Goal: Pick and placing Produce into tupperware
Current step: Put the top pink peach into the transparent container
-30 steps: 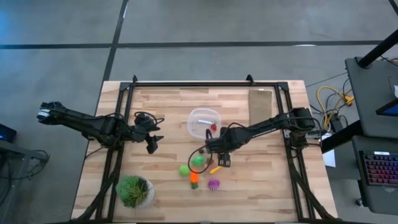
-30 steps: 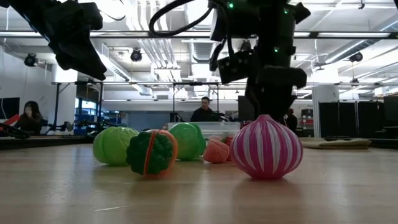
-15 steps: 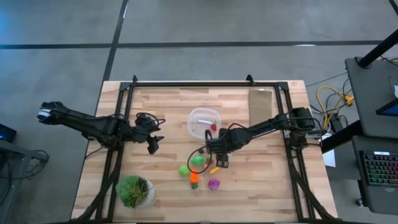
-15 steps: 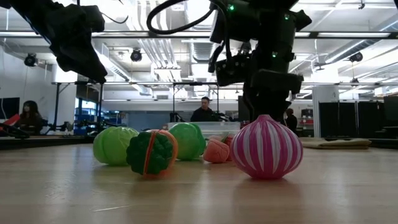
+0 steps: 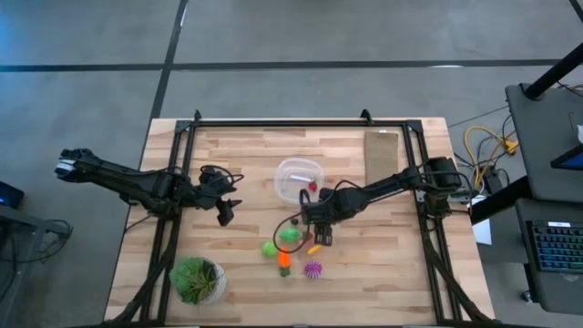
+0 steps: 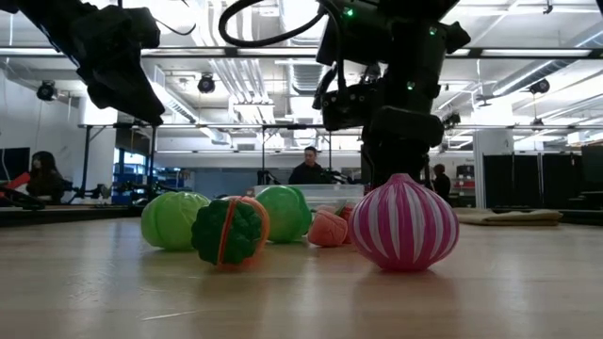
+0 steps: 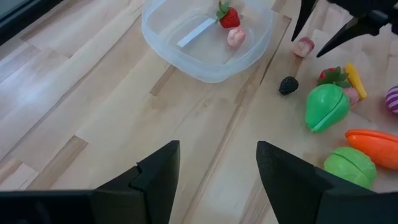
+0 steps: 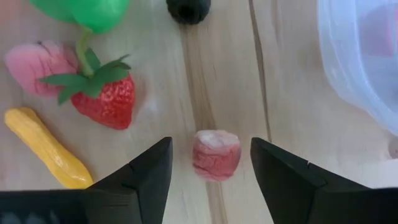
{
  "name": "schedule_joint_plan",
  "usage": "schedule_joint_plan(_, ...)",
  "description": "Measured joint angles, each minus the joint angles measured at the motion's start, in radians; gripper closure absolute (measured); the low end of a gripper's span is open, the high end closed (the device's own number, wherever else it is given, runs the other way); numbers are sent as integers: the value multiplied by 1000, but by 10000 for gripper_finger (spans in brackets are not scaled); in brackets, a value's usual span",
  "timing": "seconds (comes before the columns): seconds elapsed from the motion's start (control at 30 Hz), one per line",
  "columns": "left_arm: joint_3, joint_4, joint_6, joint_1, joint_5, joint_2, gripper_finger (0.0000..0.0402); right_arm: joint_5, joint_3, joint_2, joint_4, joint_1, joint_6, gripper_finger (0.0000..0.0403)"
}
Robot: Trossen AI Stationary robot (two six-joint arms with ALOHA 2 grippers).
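The clear round tupperware (image 5: pixel 299 179) sits mid-table, with a strawberry (image 7: pixel 230 17) and a pink piece (image 7: pixel 236 37) inside it. The produce lies on the near side of it: green pieces (image 5: pixel 291 235), an orange carrot (image 5: pixel 284 261), a purple striped piece (image 6: pixel 403 224), a strawberry (image 8: pixel 102 99), a yellow piece (image 8: pixel 46 152) and a dark berry (image 8: pixel 188 9). My right gripper (image 8: pixel 210 146) is open, pointing down. Its fingers stand on either side of a small pink-red piece (image 8: pixel 216 155) that lies on the table, without touching it. My left gripper (image 5: pixel 223 211) hangs open left of the tupperware.
A potted green plant (image 5: pixel 198 280) stands at the near left corner. A flat brown board (image 5: pixel 383 150) lies at the far right. Bare wood stretches between my left gripper and the tupperware (image 7: pixel 208 37). People sit in the room beyond the table.
My right gripper has come down toward the produce beside the tupperware, staying open. The produce and the tupperware have kept their places.
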Motion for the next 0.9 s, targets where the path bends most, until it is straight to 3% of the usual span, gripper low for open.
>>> schedule_joint_plan(0.53, 0, 3, -1, 0, 0, 0, 203, -31, 3, 42, 3, -2, 8, 198)
schedule_joint_plan(0.9, 0, 2, -1, 0, 0, 0, 203, -23, 10, 40, -14, -4, 0, 277)
